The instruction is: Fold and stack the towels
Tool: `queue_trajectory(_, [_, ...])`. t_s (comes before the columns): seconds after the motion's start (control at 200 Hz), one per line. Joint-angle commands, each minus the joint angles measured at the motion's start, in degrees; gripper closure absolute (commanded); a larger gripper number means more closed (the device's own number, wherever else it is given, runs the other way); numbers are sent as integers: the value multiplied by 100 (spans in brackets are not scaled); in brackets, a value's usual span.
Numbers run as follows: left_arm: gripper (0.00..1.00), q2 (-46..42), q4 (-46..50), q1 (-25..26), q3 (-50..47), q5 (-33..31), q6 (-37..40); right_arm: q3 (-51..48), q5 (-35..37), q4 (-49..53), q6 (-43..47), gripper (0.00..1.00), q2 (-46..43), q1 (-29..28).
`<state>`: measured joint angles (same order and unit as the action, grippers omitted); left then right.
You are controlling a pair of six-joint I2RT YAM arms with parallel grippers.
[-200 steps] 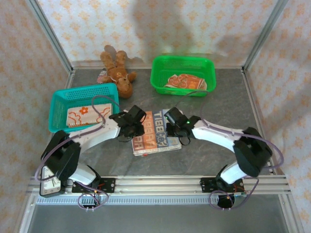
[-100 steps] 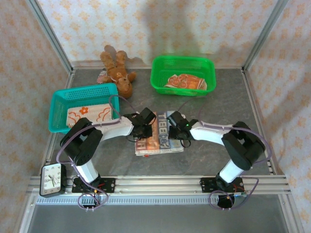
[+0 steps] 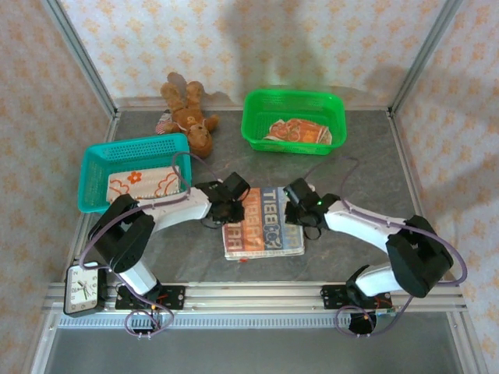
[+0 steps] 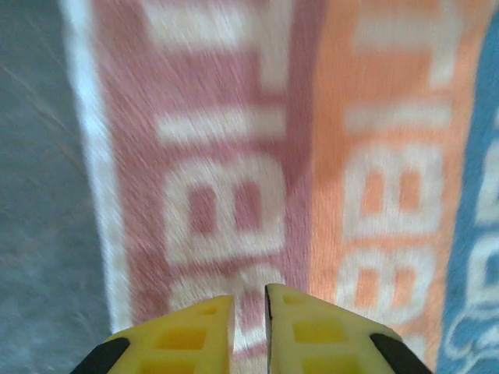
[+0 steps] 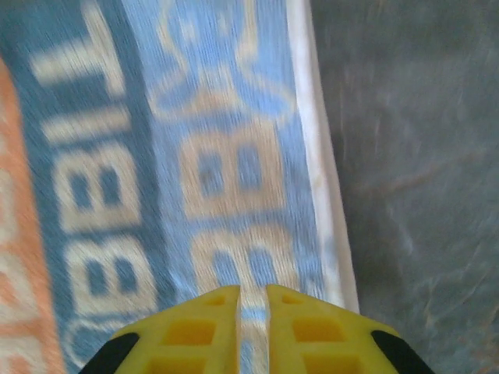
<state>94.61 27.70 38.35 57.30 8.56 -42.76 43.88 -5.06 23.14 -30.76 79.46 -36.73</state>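
A folded towel (image 3: 263, 226) with red, orange and blue stripes and pale letters lies flat at the table's middle. My left gripper (image 3: 233, 206) hovers over its far left part; in the left wrist view the yellow fingertips (image 4: 249, 292) stand a narrow gap apart above the red stripe (image 4: 226, 156), pinching nothing. My right gripper (image 3: 301, 209) is over the far right edge, its tips (image 5: 252, 290) slightly apart above the blue stripe (image 5: 195, 164). A cream towel with orange flowers (image 3: 144, 185) lies in the teal basket. An orange towel (image 3: 296, 132) lies in the green basket.
The teal basket (image 3: 132, 148) stands at the left and the green basket (image 3: 292, 97) at the back. A brown teddy bear (image 3: 189, 117) lies at the back left. A small clock (image 3: 82, 288) sits at the near left corner. Grey table (image 5: 413, 156) borders the towel.
Both grippers shifted right and a little nearer, and the striped towel moved with them and now lies straighter. The left jaws have narrowed slightly.
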Motion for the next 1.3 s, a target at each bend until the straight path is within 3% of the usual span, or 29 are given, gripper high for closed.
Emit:
queue_trajectory(0.0, [78,92,333,-433,394,-243,421,562,-17,129,471,81,299,384])
queue_trajectory(0.115, [71,482,402,-743,805,-355,737,1049,-211,102,851,76,882,734])
queue_trajectory(0.335, [68,1219,473,-1042,1416,-348,997,1753,-679,59,1311,73,1946,1208])
queue_trajectory(0.691, [65,1405,569,-1153,1541,-513,1097,2055,-817,53,1505,72,2483,1416])
queue_trajectory(0.926, [65,1715,588,-1172,1599,-462,1182,2089,-845,-37,1533,71,2781,1435])
queue_trajectory(1.296, [75,1886,362,-1164,1504,-131,1183,2133,-890,-16,1570,73,2808,1438])
